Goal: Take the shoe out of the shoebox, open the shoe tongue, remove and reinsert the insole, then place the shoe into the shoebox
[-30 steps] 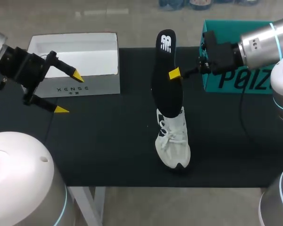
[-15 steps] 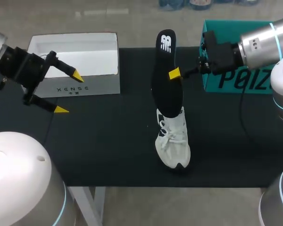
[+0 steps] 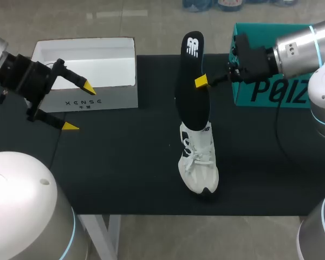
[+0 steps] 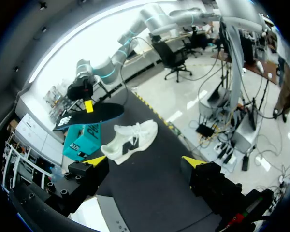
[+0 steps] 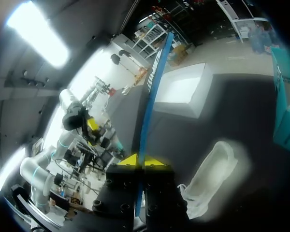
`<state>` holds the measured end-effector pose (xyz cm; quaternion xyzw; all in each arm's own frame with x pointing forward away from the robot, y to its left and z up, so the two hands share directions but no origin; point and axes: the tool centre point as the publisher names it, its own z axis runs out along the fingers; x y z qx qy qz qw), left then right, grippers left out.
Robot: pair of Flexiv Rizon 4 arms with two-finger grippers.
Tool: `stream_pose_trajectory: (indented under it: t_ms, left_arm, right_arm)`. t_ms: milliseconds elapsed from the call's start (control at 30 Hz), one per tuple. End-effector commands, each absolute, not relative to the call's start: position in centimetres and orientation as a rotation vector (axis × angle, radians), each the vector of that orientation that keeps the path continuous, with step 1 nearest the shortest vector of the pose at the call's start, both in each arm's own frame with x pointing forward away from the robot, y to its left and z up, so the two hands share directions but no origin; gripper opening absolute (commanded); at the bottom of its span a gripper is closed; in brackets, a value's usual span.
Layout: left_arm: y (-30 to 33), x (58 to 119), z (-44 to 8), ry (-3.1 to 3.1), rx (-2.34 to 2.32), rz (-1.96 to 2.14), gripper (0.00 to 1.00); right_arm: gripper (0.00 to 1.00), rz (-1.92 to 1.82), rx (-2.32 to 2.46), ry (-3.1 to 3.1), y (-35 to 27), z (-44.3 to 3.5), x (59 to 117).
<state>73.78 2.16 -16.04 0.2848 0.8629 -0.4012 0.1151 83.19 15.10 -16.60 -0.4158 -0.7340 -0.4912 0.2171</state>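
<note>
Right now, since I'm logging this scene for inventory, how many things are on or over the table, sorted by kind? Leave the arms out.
Shoes: 1, the white shoe
Insoles: 1, the black insole
Boxes: 2, the white shoebox and the teal box
Total: 4

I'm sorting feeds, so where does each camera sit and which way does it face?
Head view: above and behind, looking down on the table; left arm and right arm enter at its sides.
Left wrist view: on the left arm, looking past its open fingers at the shoe.
Right wrist view: on the right arm, along fingers shut on the insole.
All three show shoe and insole.
</note>
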Motion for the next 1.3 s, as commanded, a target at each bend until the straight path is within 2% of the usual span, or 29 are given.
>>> stream_pose_trajectory:
  t_ms: [33, 433, 1300]
  left_arm:
    - [2.2, 73.7, -16.0, 2.532, 0.835, -1.171, 1.0]
    - [2.2, 73.7, -16.0, 2.532, 0.835, -1.171, 1.0]
    - [2.2, 73.7, -16.0, 2.532, 0.835, -1.171, 1.0]
  right_arm:
    - [0.0, -1.348, -1.121, -2.012, 16.5, -18.1, 87.8]
    - [0.0, -1.423, -1.109, -1.943, 14.5, -21.8, 94.2]
    - [0.0, -1.53, -1.073, -1.984, 11.9, -27.8, 93.8]
